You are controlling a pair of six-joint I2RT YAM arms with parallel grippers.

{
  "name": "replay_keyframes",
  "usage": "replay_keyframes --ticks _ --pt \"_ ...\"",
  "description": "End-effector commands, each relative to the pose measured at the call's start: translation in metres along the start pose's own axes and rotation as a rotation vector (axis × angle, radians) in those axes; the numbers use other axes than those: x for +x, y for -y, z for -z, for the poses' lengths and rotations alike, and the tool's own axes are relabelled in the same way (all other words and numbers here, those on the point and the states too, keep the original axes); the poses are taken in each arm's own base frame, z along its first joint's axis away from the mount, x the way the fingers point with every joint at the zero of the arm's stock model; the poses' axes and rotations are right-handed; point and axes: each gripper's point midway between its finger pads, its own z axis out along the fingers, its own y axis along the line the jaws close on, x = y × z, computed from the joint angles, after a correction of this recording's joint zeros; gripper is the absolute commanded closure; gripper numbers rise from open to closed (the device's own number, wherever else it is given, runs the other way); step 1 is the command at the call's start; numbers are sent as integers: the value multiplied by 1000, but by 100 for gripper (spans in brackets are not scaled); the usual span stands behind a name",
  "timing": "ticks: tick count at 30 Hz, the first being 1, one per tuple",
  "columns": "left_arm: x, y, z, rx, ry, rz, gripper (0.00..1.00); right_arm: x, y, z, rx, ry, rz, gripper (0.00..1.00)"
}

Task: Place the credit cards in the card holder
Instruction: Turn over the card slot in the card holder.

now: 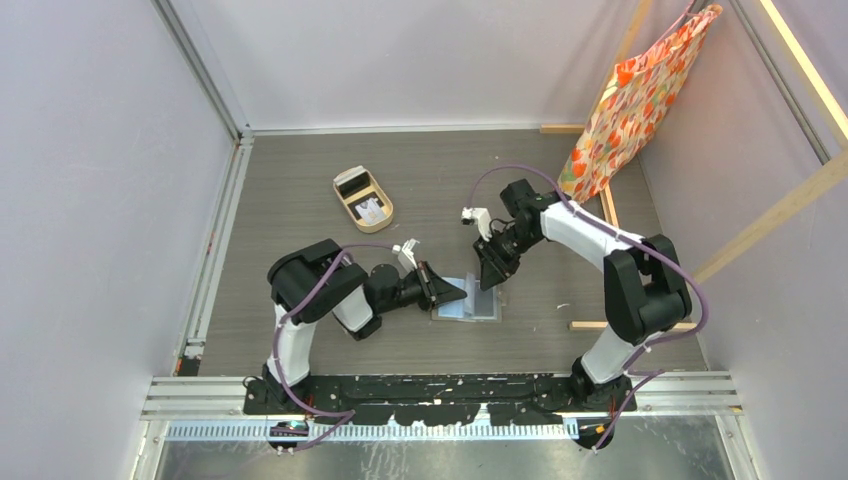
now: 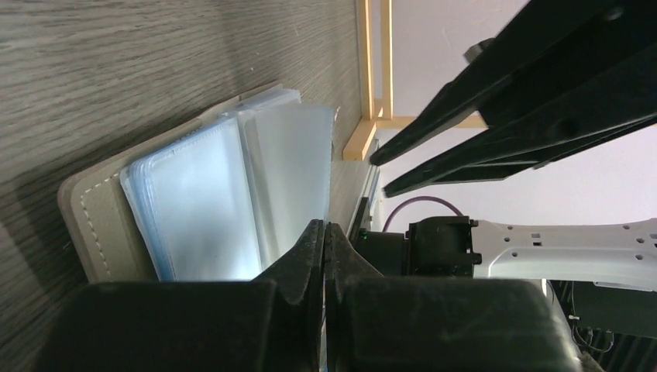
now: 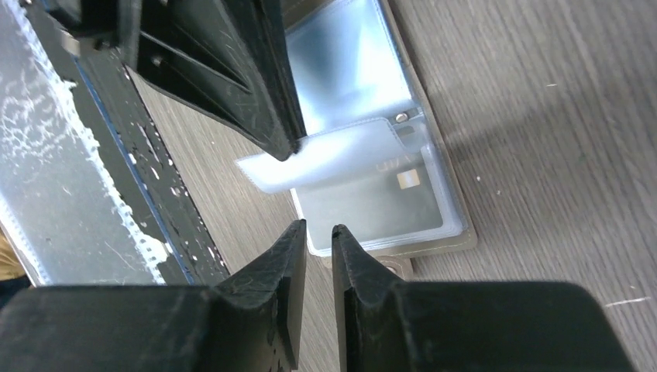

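The grey-brown card holder (image 1: pixel 470 302) lies open on the table, its clear-bluish sleeves (image 2: pixel 201 209) facing up. My left gripper (image 1: pixel 455 292) is shut on the edge of one clear sleeve (image 3: pixel 341 151) and holds it lifted off the stack; its fingers (image 3: pixel 232 70) show in the right wrist view. A pale card with a chip (image 3: pixel 407 180) lies inside the sleeve below. My right gripper (image 3: pixel 319 229) hovers just above the holder's far edge, jaws a narrow gap apart and empty. More credit cards, black (image 1: pixel 350 185) and white (image 1: pixel 372 208), lie in the tan tray (image 1: pixel 345 209).
The holder's snap tab (image 3: pixel 399 267) sticks out by my right fingertips. A patterned orange bag (image 1: pixel 630 100) hangs on a wooden frame (image 1: pixel 600 200) at the back right. A wooden bar (image 1: pixel 590 324) lies right of the holder.
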Motion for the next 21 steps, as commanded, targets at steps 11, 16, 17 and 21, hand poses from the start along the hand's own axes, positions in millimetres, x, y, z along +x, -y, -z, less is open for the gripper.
replay_keyframes --ticks 11,16,17,21 --pt "-11 2 24 -48 96 -47 99 38 34 -33 84 -242 -39 78" --pt "-13 -13 32 -150 117 -11 89 34 31 -30 81 -230 -30 77" --pt "-13 -14 34 -168 119 -13 83 33 30 -29 81 -226 -28 77" --pt "-17 -16 43 -241 134 -58 79 30 27 -27 74 -211 -19 77"
